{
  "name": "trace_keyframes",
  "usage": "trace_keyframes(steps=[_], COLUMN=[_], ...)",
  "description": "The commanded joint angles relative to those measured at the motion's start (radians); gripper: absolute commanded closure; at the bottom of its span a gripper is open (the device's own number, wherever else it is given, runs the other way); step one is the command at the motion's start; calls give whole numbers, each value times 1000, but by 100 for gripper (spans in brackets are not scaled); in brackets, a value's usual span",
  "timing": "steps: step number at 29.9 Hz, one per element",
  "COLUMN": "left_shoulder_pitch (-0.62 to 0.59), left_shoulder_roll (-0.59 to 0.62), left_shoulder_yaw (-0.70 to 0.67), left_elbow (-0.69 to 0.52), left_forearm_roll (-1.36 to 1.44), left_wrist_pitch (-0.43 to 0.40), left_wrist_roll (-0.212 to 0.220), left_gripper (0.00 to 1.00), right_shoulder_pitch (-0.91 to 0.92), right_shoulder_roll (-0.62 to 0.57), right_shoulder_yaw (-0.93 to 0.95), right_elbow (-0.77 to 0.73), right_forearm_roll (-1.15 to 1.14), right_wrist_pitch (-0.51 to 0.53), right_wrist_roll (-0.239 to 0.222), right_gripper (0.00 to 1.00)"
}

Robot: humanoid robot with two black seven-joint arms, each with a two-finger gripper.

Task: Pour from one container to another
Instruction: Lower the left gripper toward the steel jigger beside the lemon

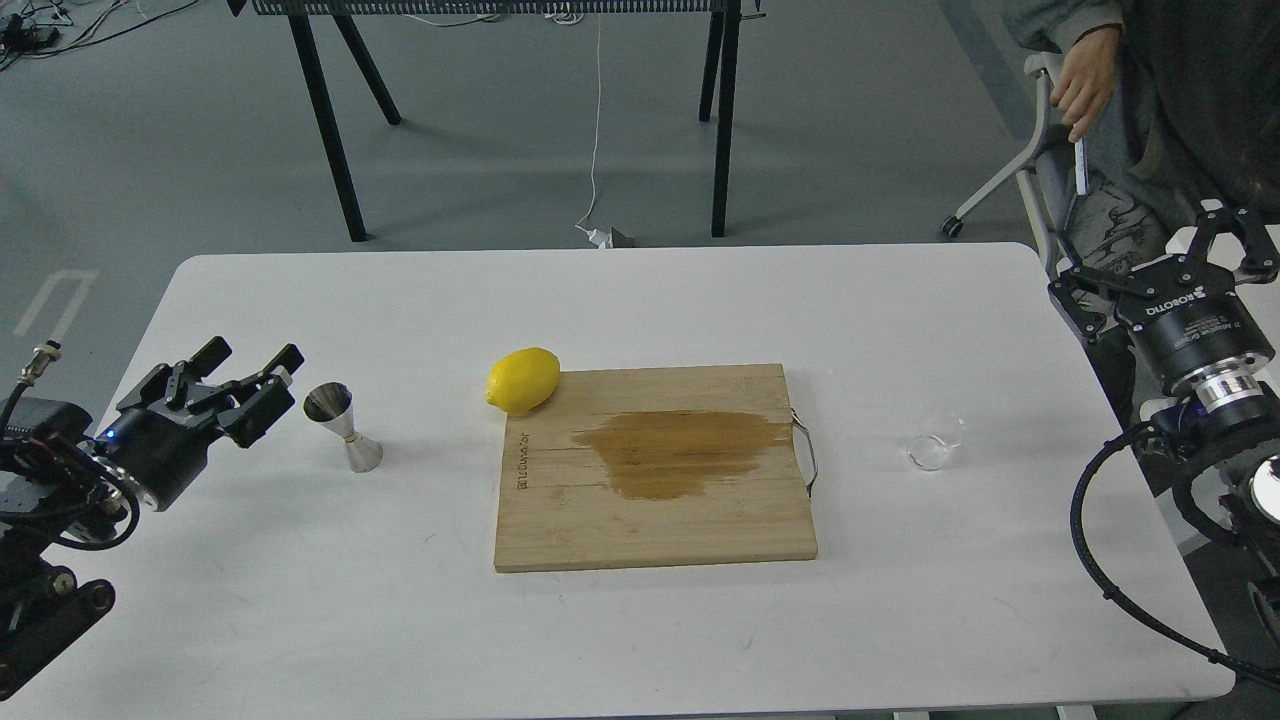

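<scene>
The steel jigger (345,428) stands upright on the white table (300,600), left of the cutting board. My left gripper (272,380) is open, its fingertips just left of the jigger's upper cone, not touching it. The small clear glass cup (934,441) rests on the table to the right of the board; whether anything is in it cannot be told. My right gripper (1165,255) is open and hovers beyond the table's right edge, above and to the right of the cup, with nothing between its fingers.
A wooden cutting board (560,520) with a dark wet stain lies mid-table, a yellow lemon (523,380) at its back-left corner. A person on a chair (1045,140) sits at the back right. Black table legs (330,130) stand behind.
</scene>
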Motion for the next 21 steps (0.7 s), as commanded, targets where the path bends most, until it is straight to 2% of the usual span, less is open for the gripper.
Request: trace_keyframes(steps=[1,11,21], left_shoulder_pitch=[37,117,155], left_shoulder_roll=[0,-6,-67], left_shoulder_yaw=[-4,3,9], left_elbow=[-9,-27,-33], left_forearm_roll=[0,0,7], left_wrist_pitch=[24,29,29], left_wrist_roll=[0,0,0], left_gripper=[0,0,0], right_shoulder_pitch=[-3,-3,-3], right_shoulder_roll=[0,0,0], right_shoulder_yaw=[-1,-1,-1], right_elbow=[-2,-2,-2], right_forearm_roll=[0,0,0], right_wrist_pitch=[0,0,0], right_wrist_roll=[1,-1,1], right_gripper=[0,0,0])
